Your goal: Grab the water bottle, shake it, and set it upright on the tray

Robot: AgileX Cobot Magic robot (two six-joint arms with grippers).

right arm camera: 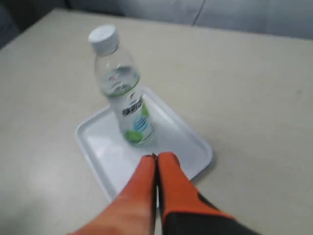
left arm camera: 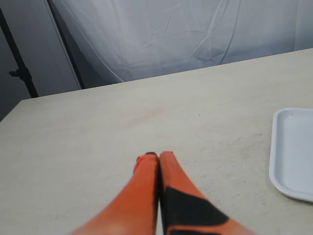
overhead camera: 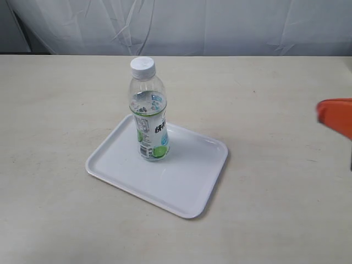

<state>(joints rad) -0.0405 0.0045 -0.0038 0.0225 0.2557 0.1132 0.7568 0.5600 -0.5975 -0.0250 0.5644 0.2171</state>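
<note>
The water bottle (overhead camera: 149, 110) stands upright on the white tray (overhead camera: 181, 181), toward the tray's back left part, with its white cap on top. The right wrist view shows the same water bottle (right arm camera: 124, 93) on the tray (right arm camera: 102, 152), well beyond my right gripper (right arm camera: 156, 156), whose orange fingers are pressed together and hold nothing. In the exterior view only an orange piece of the right gripper (overhead camera: 336, 116) shows at the right edge, apart from the bottle. My left gripper (left arm camera: 154, 155) is shut and empty over bare table, with the tray (left arm camera: 293, 152) off to one side.
The beige table (overhead camera: 275, 82) carries only the tray and bottle. A white cloth backdrop (overhead camera: 181, 25) hangs behind the far edge. A dark stand pole (left arm camera: 19, 68) shows beyond the table in the left wrist view.
</note>
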